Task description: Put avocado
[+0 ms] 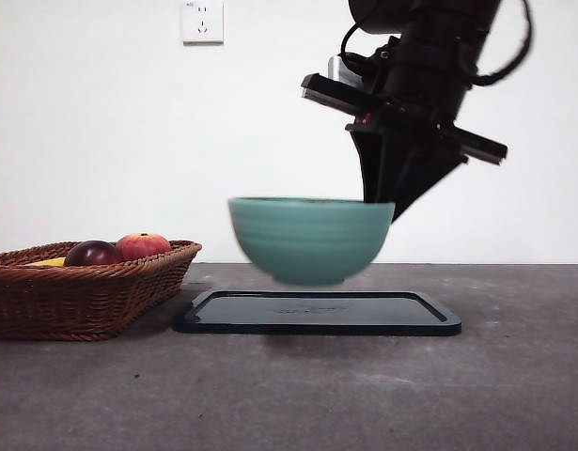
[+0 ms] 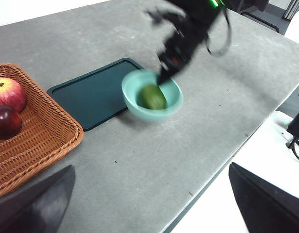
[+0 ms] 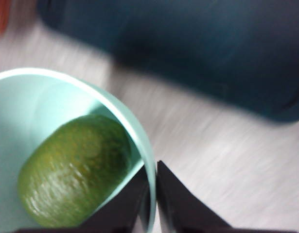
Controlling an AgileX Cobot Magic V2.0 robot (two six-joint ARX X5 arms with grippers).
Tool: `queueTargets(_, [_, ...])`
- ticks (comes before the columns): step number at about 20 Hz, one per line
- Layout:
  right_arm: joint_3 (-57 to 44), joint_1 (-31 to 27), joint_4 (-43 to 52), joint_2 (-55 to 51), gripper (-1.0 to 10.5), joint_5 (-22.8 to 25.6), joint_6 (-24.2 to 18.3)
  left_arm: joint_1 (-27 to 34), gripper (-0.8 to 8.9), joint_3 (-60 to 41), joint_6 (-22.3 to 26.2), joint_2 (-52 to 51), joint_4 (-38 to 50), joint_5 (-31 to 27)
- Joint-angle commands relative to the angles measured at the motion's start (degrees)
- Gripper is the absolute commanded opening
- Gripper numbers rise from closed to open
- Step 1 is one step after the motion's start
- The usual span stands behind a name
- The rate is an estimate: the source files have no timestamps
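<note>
Starting at the left of the front view, I see the wicker basket (image 1: 86,296) on the desk's left side, holding the dark maroon fruit (image 1: 92,253) and the red-orange fruit (image 1: 143,245), with something yellow just showing behind them. Next comes the dark tray (image 1: 317,313), lying flat near the desk's middle. Above it hangs the teal bowl (image 1: 310,240), clear of the tray and blurred with motion, and the avocado (image 2: 152,97) sits inside it, as both wrist views show. My right gripper (image 3: 153,194) is clamped on the bowl's rim, one jaw inside the wall and one outside, on the side away from the basket. My left gripper (image 2: 149,204) waits over the desk's near edge, jaws spread wide and empty. I judge I am carrying the loaded bowl onto the tray, so I would keep it level, go slowly so the avocado does not roll, and set it down squarely within the tray's raised lip before letting go.
</note>
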Motion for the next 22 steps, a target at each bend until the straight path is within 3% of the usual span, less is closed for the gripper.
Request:
queueTargets(1, [9.8,-1.9,-3.3,7.1,0.1,0.9,-3.7,-0.5,5.00,0.5,0.5,0.1,0.7,-0.2])
queueTargets(6, [27.9,-6.3,-8.0,21.9,0.1,0.9,-5.0,-0.5,4.99,0.5,0.5,0.1,0.7,-0.2])
queueTargets(10, [34.9,-7.3,-8.7,29.6,0.1,0.8,-5.3,-0.5,4.99,0.5,0.4,0.1,0.6,-0.2])
queueTargets(17, [35.5,-7.9,-7.1,33.8,0.1,0.4,-5.9,-0.5,4.99,0.5,0.0,0.1,1.0,-0.2])
queueTargets(22, [35.6,-7.9,-6.6,33.7,1.6,0.6,-5.8,-0.5,4.99,0.5,0.0,0.1,0.9,-0.2])
